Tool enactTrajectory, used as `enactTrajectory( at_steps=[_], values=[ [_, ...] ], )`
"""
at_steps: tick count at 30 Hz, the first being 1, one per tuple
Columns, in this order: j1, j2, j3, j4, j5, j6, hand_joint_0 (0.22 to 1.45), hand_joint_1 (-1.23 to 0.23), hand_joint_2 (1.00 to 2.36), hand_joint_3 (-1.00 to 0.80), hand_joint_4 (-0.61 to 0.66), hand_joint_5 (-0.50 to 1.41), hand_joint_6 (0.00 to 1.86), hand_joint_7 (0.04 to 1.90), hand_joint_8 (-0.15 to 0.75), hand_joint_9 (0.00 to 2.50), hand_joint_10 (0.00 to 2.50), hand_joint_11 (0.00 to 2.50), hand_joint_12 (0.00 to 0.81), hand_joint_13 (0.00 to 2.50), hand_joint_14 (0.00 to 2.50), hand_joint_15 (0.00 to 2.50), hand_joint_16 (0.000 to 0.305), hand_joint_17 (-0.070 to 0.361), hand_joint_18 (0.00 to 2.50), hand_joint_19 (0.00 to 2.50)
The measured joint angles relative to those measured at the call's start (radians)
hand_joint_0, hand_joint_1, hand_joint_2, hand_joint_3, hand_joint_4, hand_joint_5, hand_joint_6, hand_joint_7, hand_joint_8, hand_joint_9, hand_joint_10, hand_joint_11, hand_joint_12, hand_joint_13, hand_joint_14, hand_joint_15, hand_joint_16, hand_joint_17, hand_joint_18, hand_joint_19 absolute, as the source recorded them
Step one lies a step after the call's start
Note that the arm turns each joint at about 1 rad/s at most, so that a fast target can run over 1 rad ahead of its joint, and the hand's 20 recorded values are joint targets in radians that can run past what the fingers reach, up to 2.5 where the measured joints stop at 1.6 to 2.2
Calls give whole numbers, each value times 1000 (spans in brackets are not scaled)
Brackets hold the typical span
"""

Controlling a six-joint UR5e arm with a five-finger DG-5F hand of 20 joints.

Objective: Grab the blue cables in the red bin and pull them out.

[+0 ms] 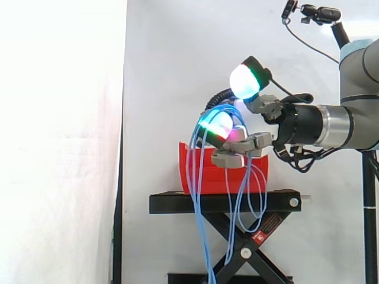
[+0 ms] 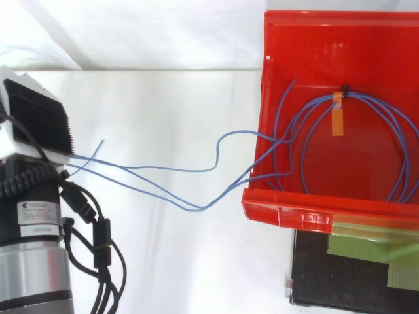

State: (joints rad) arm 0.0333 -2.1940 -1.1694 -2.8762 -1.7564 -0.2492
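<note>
Apparently, hand [image 1: 267, 110] around blue cables [image 1: 196, 177].

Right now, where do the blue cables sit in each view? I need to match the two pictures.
Side view: centre, where the blue cables hang in long loops from the robot hand, in front of the red bin and down past the black stand.
Top view: the blue cables lie coiled inside the red bin at right, with strands trailing left over its wall to the robot hand.
Shared landmark: the red bin.
</note>
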Motion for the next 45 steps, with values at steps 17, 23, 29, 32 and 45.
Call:
enactTrajectory(
  at_steps=[17,23,29,32,45],
  values=[
    [0,-1,-1,-7,0,1,572,-664,1000,-1000,316,999,6,729,291,1361,31,955,425,1571,366,1408,60,134,1093,1106],
    [0,0,-1,-12,0,1,588,-693,1000,-1000,311,1017,6,748,285,1375,32,967,413,1582,338,1442,58,130,1098,1111],
    [0,0,-1,-13,-16,1,617,-728,1000,-1000,292,1041,6,760,277,1390,32,963,391,1582,306,1461,55,123,1083,1123],
    [0,-1,-1,-13,-29,1,642,-740,1000,-1000,268,1067,6,776,268,1399,32,975,383,1587,273,1496,52,117,1073,1131],
    [0,0,-1,-8,-77,0,656,-713,1000,-1000,249,1095,5,796,261,1429,33,986,368,1613,236,1524,50,113,1082,1139]
  ],
)
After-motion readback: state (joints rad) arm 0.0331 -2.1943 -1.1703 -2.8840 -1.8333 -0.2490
